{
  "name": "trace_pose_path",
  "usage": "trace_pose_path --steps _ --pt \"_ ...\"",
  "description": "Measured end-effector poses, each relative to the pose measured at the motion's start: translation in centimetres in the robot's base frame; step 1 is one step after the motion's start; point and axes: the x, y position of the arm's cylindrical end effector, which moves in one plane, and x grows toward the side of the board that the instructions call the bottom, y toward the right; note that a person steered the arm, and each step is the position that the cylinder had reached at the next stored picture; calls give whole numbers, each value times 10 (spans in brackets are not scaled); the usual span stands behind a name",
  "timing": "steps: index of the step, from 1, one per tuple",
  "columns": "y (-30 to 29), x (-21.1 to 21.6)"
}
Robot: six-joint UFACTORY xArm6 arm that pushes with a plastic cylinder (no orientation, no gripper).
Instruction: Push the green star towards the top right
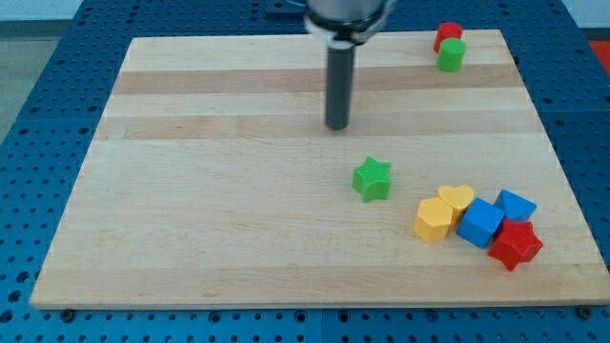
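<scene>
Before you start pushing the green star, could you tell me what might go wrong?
My tip sits above and left of the green star, the wrong side for a push toward the top right, so a direct approach could drive it toward the yellow heart and the cluster there. A glancing contact might also spin the star off line.

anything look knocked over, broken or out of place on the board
Nothing stands out. The green star lies flat and alone mid-board, apart from my tip, which sits above and left of it in the view. The other blocks sit in two tidy bunches on the wooden board, none tipped or damaged.
</scene>
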Motion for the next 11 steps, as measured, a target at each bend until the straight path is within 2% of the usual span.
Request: trace_pose_path --steps 1,3,7,11 --pt "-36 30" --pt "-40 113" --pt "60 123" --pt "69 62"
